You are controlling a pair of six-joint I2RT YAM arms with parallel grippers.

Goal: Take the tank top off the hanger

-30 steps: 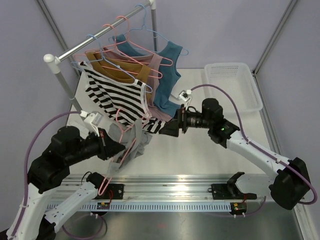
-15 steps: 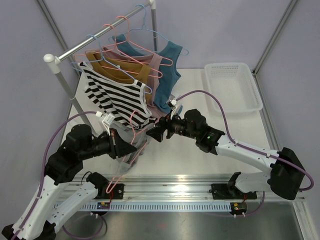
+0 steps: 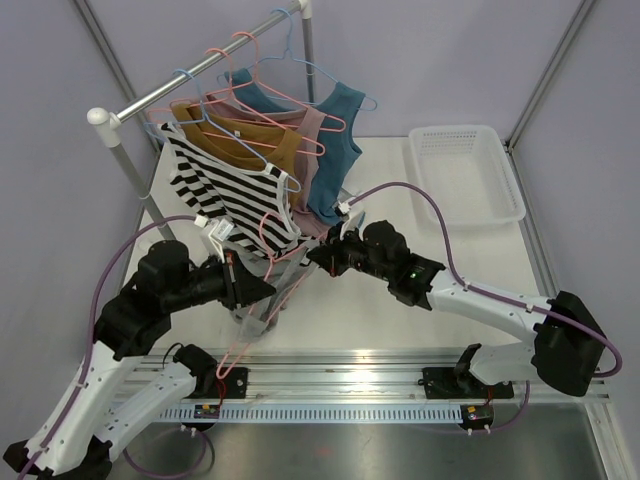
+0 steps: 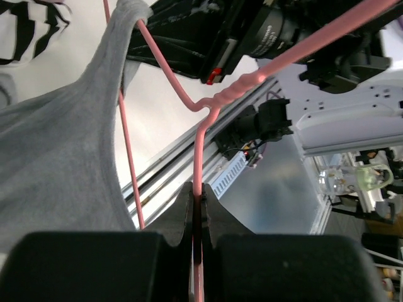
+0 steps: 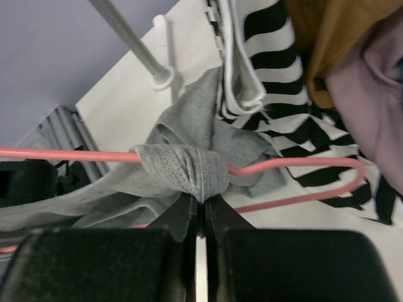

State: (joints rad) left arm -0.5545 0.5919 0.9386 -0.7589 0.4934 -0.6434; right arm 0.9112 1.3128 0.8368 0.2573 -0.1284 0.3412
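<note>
Left gripper (image 4: 198, 211) first: we find it clamped tight on the pink hanger (image 4: 189, 104), jaws pressed flat on the wire just below the twisted neck.

Going from the biggest thing down, we see the table (image 3: 370, 320). At its far left is the rack (image 3: 200, 72), carrying a striped top (image 3: 230, 195) and mustard, pink and teal ones. The white basket (image 3: 455, 130) sits at the far right corner, well apart from both arms.

The grey tank top (image 5: 186, 170) is on the held hanger, low in front of the rack and between the two grippers. We see one of its straps bunched in a wad round the hanger's arm.

The right gripper (image 5: 201, 204) is closed on that wad, pinching the cloth at its fingertips just beside the wire.

Both arms reach inward over the table, the left pointing right and the right pointing left. Their tips nearly meet at the hanger.
</note>
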